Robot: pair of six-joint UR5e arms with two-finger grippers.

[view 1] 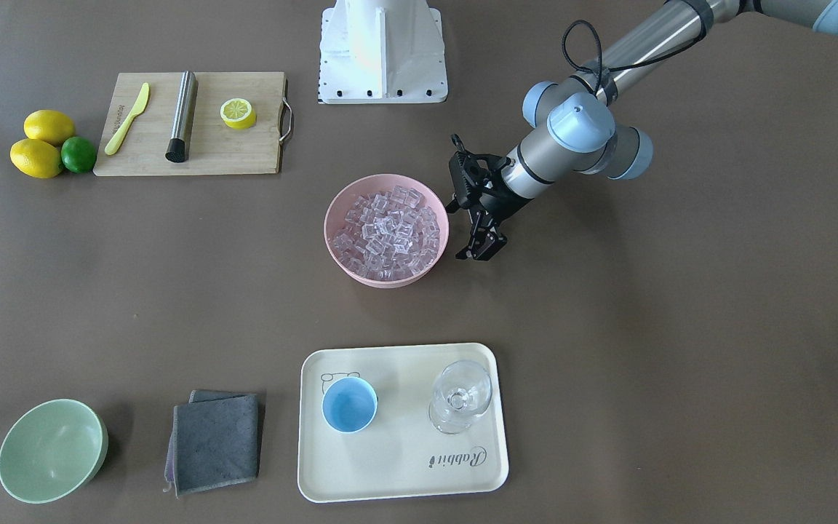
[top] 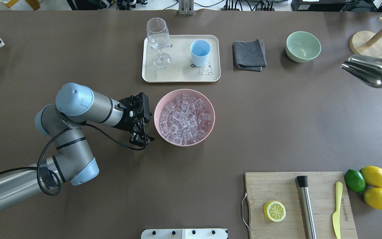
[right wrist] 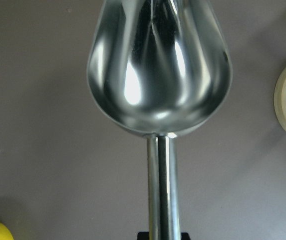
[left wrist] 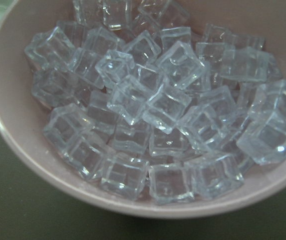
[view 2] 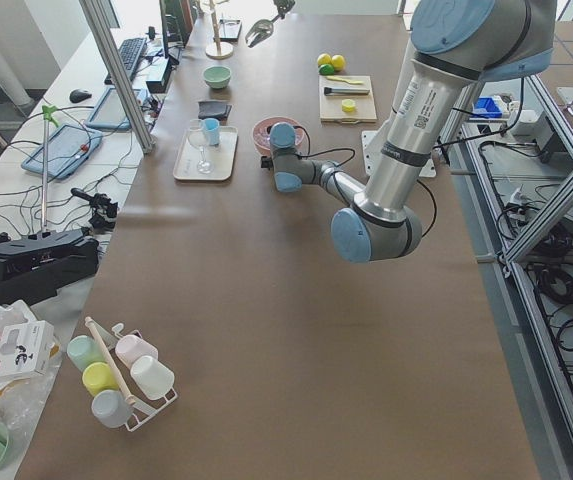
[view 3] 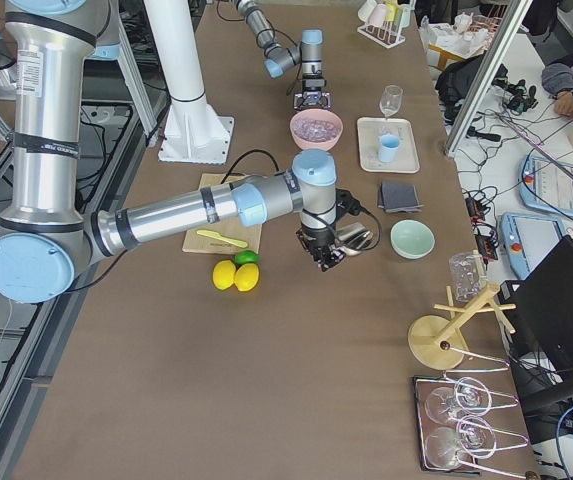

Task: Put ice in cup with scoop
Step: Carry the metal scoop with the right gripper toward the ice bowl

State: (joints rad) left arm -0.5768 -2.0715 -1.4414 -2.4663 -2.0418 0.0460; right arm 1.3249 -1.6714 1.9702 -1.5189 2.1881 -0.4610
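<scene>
Jaws of the left gripper (top: 142, 141) look wide open and empty, just beside the pink bowl (top: 156, 111) heaped with ice (top: 184, 119). Beyond the bowl, the cup (top: 200, 52) stands upright on a tray (top: 177, 71). Far right, the right gripper (right wrist: 159, 235) clamps the handle of the scoop (top: 371, 70).

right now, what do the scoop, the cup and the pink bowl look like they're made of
The scoop looks like polished metal, likely steel: its surface reflects like a mirror. The cup seems to be matte light-blue plastic, with even colour and little shine, though ceramic can't be ruled out. The pink bowl has a dull, smooth wall, so it is probably plastic or a similar composite.
</scene>
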